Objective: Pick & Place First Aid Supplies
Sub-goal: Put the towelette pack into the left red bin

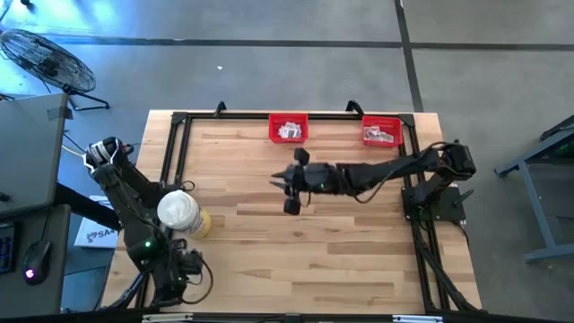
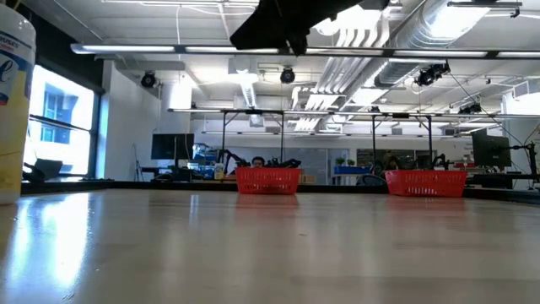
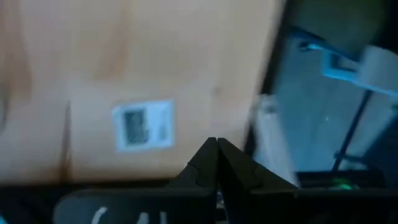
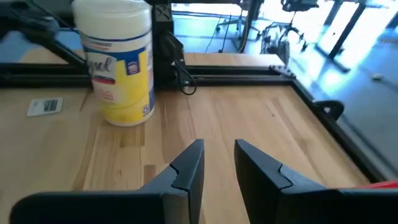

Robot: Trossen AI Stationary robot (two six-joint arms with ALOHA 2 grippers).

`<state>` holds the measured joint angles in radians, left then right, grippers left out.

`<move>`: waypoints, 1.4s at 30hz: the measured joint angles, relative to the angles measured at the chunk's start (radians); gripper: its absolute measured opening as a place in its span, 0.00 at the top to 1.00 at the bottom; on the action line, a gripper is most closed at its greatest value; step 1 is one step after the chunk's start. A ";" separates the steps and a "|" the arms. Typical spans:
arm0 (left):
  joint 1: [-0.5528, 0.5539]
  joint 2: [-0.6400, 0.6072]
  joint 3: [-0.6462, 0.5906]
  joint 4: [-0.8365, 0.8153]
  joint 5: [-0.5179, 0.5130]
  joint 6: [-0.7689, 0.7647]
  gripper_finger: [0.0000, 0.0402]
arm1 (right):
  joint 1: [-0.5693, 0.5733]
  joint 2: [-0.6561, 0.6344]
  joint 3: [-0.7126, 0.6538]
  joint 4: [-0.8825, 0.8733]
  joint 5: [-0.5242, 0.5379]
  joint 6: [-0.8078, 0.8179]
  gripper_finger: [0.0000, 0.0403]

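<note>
- Two claws are at work above one wooden tabletop (image 1: pixel 296 251).
- At the near left corner, the left claw (image 3: pixel 216 144) hangs low over the wood with its two dark tips pressed together and nothing between them.
- Just beyond those tips, one first aid packet (image 3: pixel 143 124) lies flat on the tabletop, apart from the claw. It is a white rectangle with a grey printed centre, and in the left wrist view its long axis runs almost level across the picture, slightly tilted.
- Close to it stands a white canister (image 1: pixel 178 212) with a yellow base, upright, beside the left arm.
- Near the middle of the tabletop, the right claw (image 1: pixel 289 187) is held above the wood; its fingers (image 4: pixel 188 163) stand a little apart and hold nothing.
- At the far edge, two red bins sit side by side but well apart: the left bin (image 1: pixel 288 128) and the right bin (image 1: pixel 381 132). Each holds more packets in a loose heap; how they point I cannot tell.
</note>
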<state>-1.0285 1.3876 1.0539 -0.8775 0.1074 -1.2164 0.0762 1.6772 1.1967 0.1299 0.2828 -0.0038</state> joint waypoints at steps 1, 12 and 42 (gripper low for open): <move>-0.012 0.002 -0.029 0.005 0.007 -0.046 1.00 | 0.019 0.000 0.000 0.001 0.032 -0.003 0.80; -0.019 0.158 -0.177 0.183 0.123 -0.117 1.00 | 0.140 0.014 -0.002 -0.053 0.087 0.026 0.80; 0.370 0.429 -0.162 0.605 -0.647 0.806 1.00 | 0.192 0.230 -0.001 -0.028 -0.115 -0.063 0.79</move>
<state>-0.6589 1.8165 0.8918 -0.2723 -0.5398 -0.4102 0.2681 1.9067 1.1961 0.1017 0.1675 -0.0670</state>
